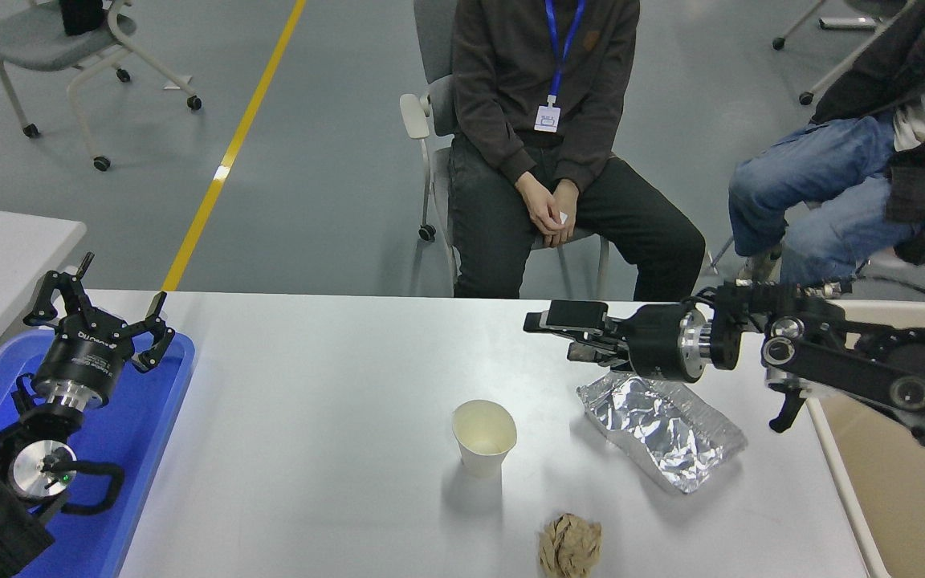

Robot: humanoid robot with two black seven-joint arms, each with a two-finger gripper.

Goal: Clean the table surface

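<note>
Your right pincer (pixel 563 333) hovered open, reaching over the surface (pixel 318 417); next, lower toward the cup (pixel 484 437).

Robotics lab — badge lanyard (pixel 563 44), floor line (pixel 234 144), rolling chair (pixel 69 48).

Right tool (pixel 551 331) outstretched leftward, fingers apart

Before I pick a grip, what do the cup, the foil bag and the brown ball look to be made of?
The cup: likely paper, matte cream, thin rim, standing upright. The foil bag: apparently thin aluminium, shiny and creased, lying flat. The crumpled ball: probably brown paper, dull with sharp wrinkles. All three look light and easy to crush.
</note>
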